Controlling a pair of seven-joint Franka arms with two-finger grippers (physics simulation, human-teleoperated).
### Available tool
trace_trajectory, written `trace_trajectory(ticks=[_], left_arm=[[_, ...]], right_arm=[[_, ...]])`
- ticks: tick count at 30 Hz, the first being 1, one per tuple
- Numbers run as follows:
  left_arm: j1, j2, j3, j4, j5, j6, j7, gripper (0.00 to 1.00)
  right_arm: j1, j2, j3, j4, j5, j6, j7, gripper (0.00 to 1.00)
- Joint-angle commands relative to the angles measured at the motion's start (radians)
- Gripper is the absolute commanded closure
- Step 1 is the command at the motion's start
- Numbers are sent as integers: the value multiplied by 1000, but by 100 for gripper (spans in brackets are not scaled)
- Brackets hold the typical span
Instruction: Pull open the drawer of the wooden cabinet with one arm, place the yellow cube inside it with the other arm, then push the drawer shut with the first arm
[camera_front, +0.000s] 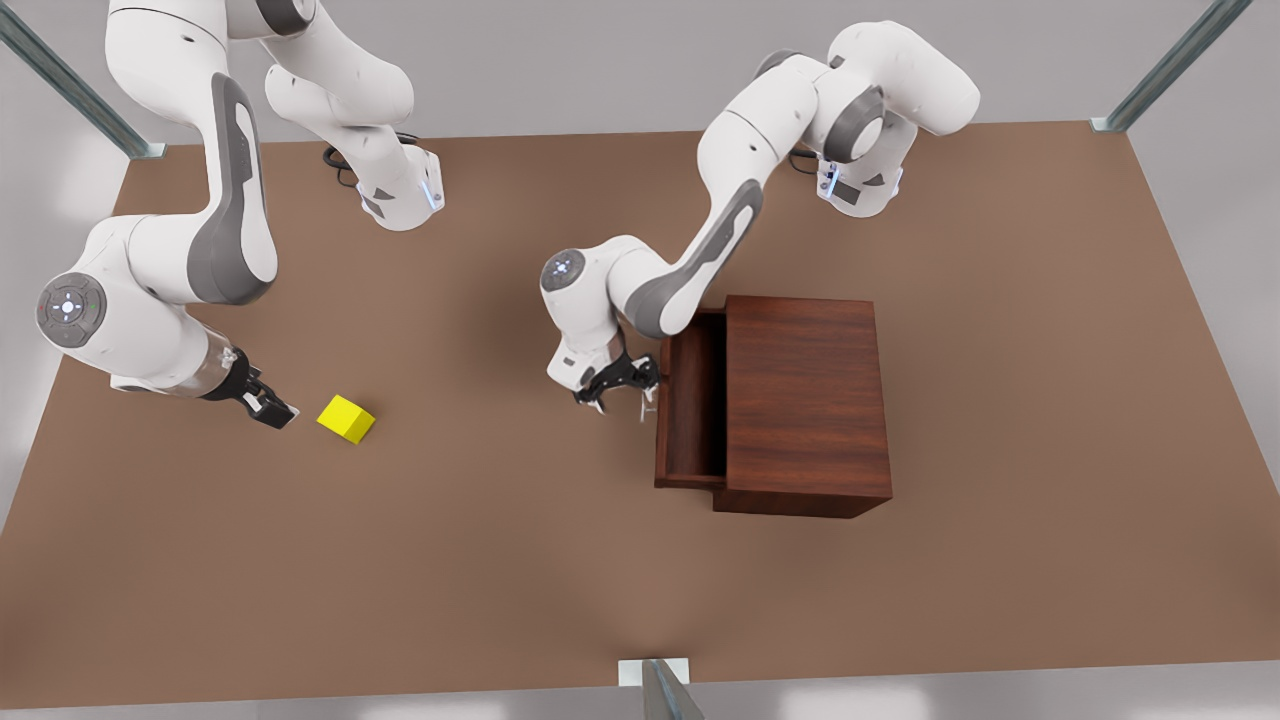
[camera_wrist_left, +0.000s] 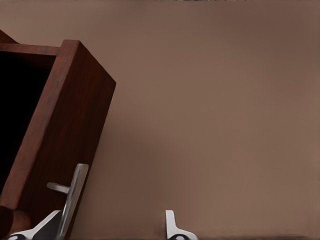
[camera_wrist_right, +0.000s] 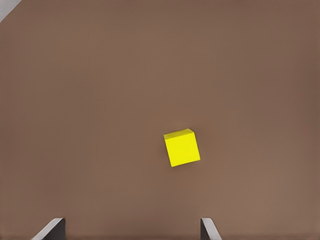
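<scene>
You have the yellow cube (camera_front: 346, 418) on the tabletop (camera_front: 500, 560) toward its left edge in the front view, just beside the right gripper (camera_front: 272, 412), whose fingers gape wide and empty. Farther in, the left gripper (camera_front: 622, 386) sits open by the handle (camera_wrist_left: 71, 197) of the drawer (camera_front: 690, 405), pulled out of the wooden cabinet (camera_front: 805, 400). No writing is readable

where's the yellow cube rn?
The yellow cube sits on the table at the front view's left, just beside the right end effector, far from the wooden cabinet.
</scene>
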Motion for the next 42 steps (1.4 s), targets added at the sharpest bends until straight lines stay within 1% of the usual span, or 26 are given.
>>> trace_trajectory(ticks=[1,2,4,6,7,8,10,11,12,13,14,15,16,17,18,20,22,24,28,30,32,34,35,36,37,42], left_arm=[[-6,5,1,12,0,22,-109,0],[-12,5,1,12,0,22,-117,0],[-14,-43,-1,12,-1,-73,-111,0],[-17,-170,-9,12,-32,-279,-48,0],[-9,-198,-9,11,-33,-326,-19,0],[15,-253,-1,6,-67,-388,46,0],[161,-382,4,-5,-137,-533,285,0],[328,-451,2,-32,-254,-590,507,0],[474,-507,2,-107,-329,-595,723,0],[606,-529,2,-156,-368,-577,905,0],[683,-573,2,-250,-377,-506,1017,0],[697,-751,14,-558,-375,-249,1029,0],[697,-801,17,-618,-354,-199,1035,0],[683,-794,7,-522,-352,-259,1024,0],[684,-784,7,-502,-369,-297,1026,0],[703,-764,19,-497,-374,-316,1027,0],[781,-762,21,-489,-381,-314,1038,0],[775,-759,14,-489,-380,-319,1037,0],[773,-751,10,-491,-375,-322,1037,0],[773,-751,10,-491,-375,-322,1037,0],[773,-750,10,-491,-375,-320,1037,0],[773,-748,10,-491,-377,-320,1037,0],[773,-748,8,-491,-377,-320,1037,0],[773,-748,8,-491,-377,-320,1037,0],[773,-748,8,-491,-377,-320,1035,0],[769,-748,7,-491,-375,-322,1034,0]], right_arm=[[10,5,0,0,2,0,15,0],[10,5,0,0,2,0,15,0],[10,5,0,0,2,-1,15,0],[10,5,0,0,2,-1,15,0],[10,5,0,0,0,0,15,0],[10,7,-1,0,5,-1,18,0],[50,42,-1,-15,-15,2,17,0],[61,47,-1,-54,-11,16,18,0],[68,66,-1,-80,24,36,20,0],[71,77,0,-86,40,46,20,0],[73,77,0,-103,40,57,20,0],[73,73,0,-143,40,82,18,0],[75,71,0,-156,40,88,14,0],[73,73,0,-163,38,88,4,0],[68,80,0,-164,37,91,-5,0],[21,106,-1,-164,38,128,-84,0],[-2,139,-1,-163,38,164,-157,0],[-27,157,-1,-164,31,178,-212,0],[-44,165,-1,-268,23,341,-302,0],[-62,183,6,-287,-26,379,-316,0],[-160,212,98,-287,-55,396,-321,0],[-321,247,255,-285,-110,407,-321,0],[-378,264,316,-285,-130,427,-318,0],[-401,274,344,-285,-136,436,-318,0],[-413,283,353,-285,-138,437,-319,0],[-430,286,361,-285,-121,457,-342,0]])
